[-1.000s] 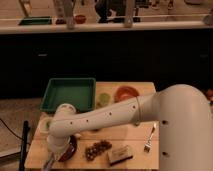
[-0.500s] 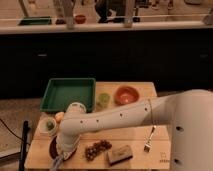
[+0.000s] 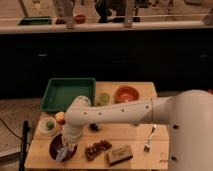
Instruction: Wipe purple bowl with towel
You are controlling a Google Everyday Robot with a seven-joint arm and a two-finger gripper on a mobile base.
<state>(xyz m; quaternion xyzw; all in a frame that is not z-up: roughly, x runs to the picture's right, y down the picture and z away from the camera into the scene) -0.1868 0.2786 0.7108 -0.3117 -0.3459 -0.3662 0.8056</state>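
My gripper (image 3: 64,150) is down in the purple bowl (image 3: 56,145), holding the towel (image 3: 62,154). Wiping step, I judge. Next: sweep round the inside.

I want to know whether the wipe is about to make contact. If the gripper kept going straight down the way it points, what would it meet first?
The gripper points down into the purple bowl at the table's front left corner. Pushed on, it would probably press the towel under it against the bowl's inside first, though depth is hard to judge.
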